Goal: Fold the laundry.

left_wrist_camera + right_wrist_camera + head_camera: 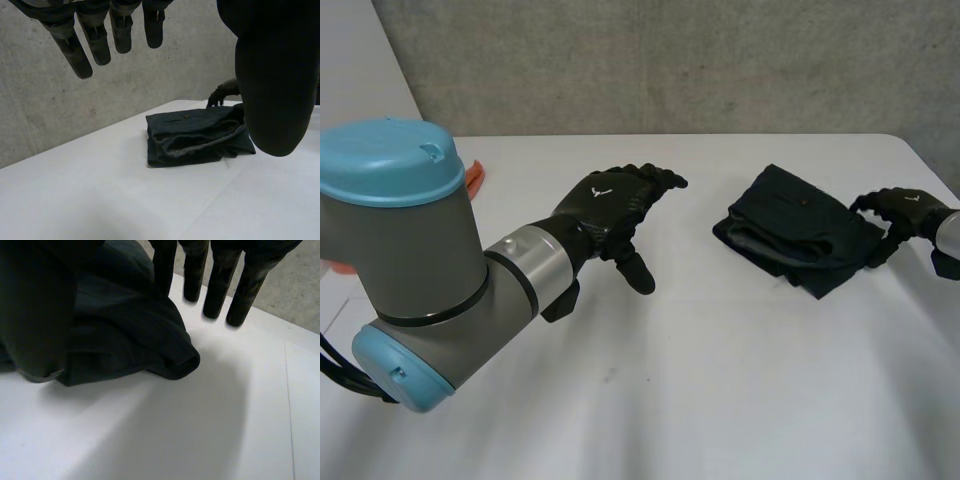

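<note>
The dark folded garment lies right of centre on the counter, where the straight-fingered right hand at its right edge should press it flat, the left hand spread, well apart.

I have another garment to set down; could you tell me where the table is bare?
Bare table lies on the robot's side of the left hand and the dark folded garment, and between those two. Crowded where the right hand meets the garment's edge.

Grey concrete wall, white table.
</note>
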